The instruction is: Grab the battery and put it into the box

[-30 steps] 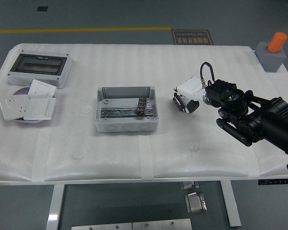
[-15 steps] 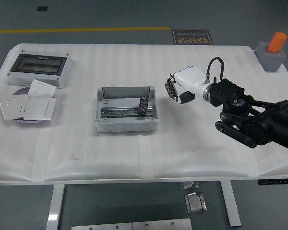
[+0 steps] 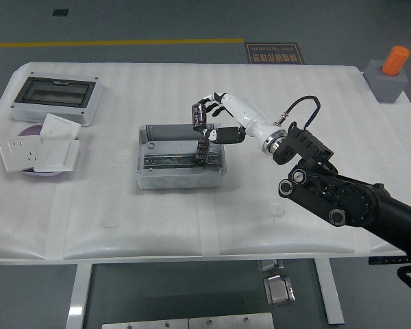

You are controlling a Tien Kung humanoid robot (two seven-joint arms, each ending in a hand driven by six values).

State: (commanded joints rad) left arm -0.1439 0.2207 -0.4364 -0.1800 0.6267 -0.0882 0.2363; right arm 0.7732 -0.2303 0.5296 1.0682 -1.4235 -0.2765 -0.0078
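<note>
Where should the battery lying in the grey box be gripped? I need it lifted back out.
Grip the battery across its dark body, coming straight down from above: it lies along the open-topped box's right end, close to the wall. The right robot hand already holds another battery.

Far left — lidded enclosure (image 3: 55,98), white switch plates (image 3: 40,149); orange cylinder (image 3: 396,60) far right.

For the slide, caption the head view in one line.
Right hand holds a battery above the open grey box, where another battery already sits.
</note>
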